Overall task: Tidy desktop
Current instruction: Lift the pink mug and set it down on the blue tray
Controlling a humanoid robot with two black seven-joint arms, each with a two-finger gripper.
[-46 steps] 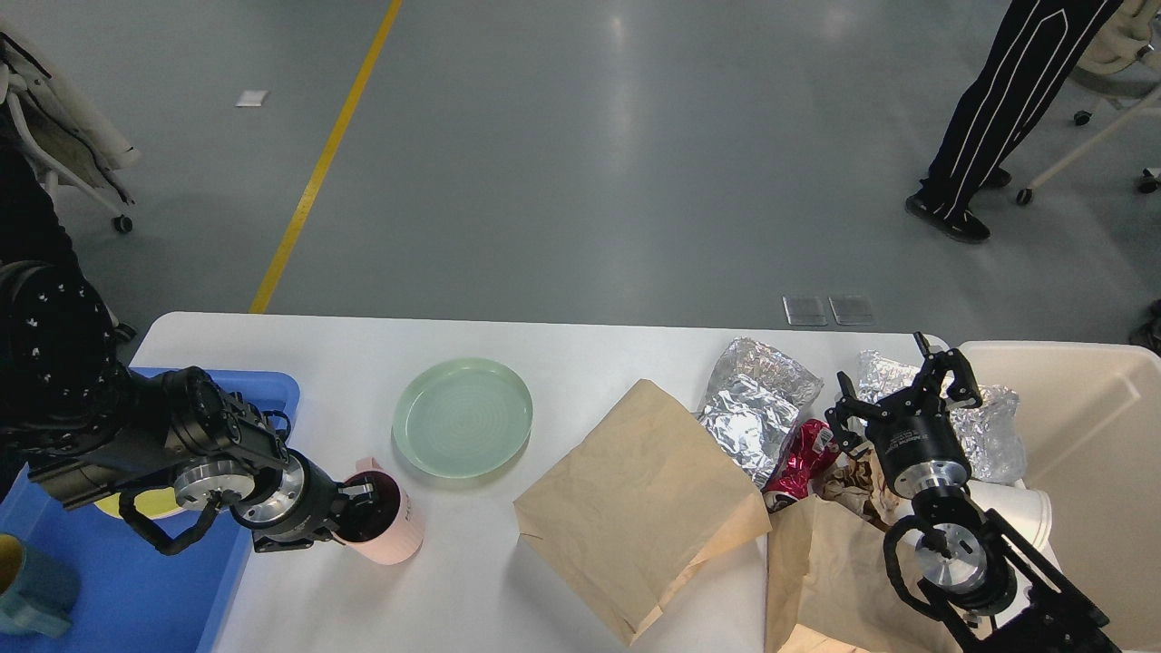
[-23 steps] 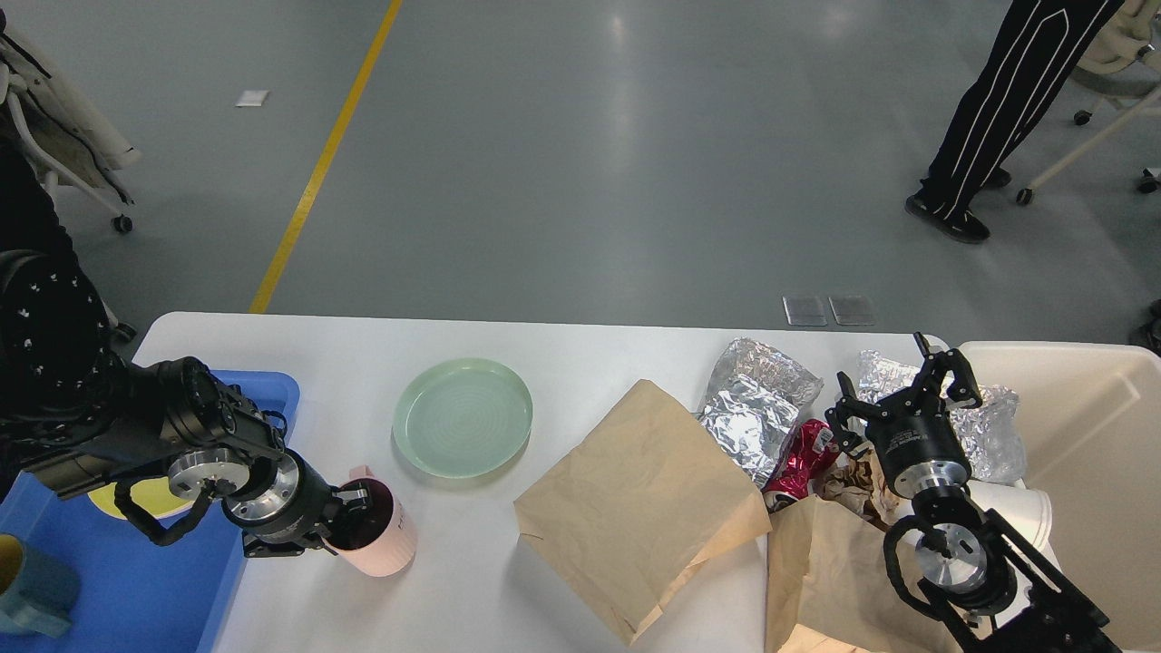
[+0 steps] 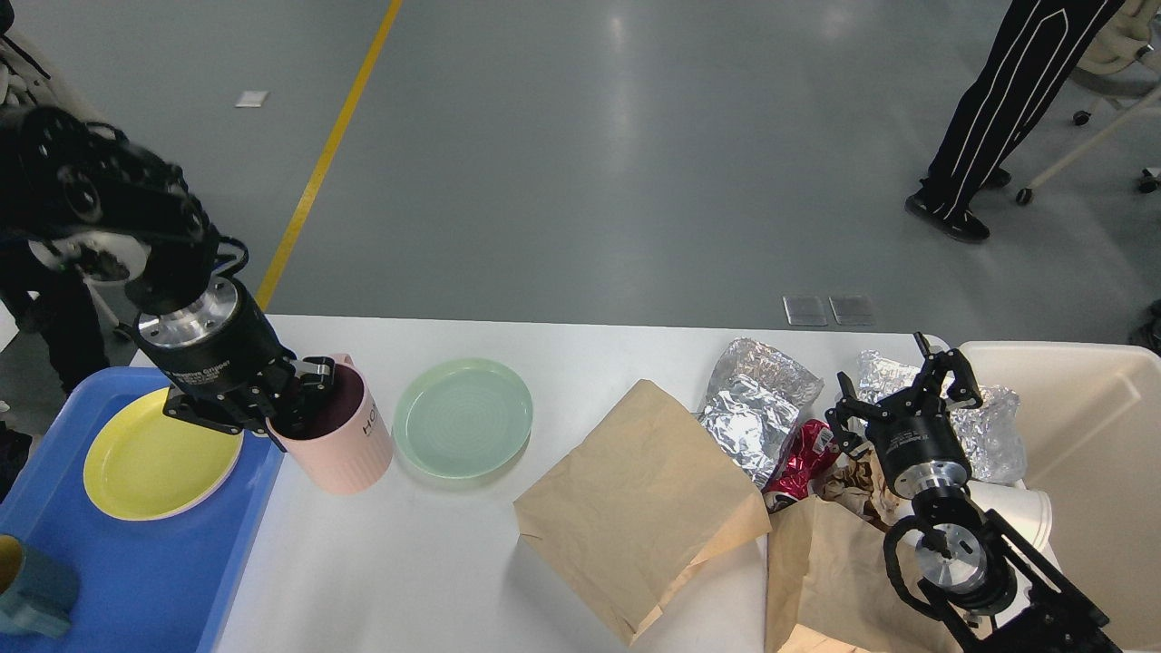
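Left gripper (image 3: 304, 399) clamped on rim of pink cup (image 3: 340, 449), lettering "HO" legible, cup lifted off the desktop (image 3: 435, 562). Right gripper (image 3: 898, 381) fingers spread, empty, above crumpled foil (image 3: 757, 404).

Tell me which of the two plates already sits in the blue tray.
The yellow plate lies in the blue tray; the green plate rests on the desktop.

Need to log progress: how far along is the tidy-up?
Early. Done: a yellow plate and a teal cup sit in the blue tray. In hand: left gripper grips the pink mug by its rim. Left: green plate, paper bags, foil on the desktop; right gripper is open.
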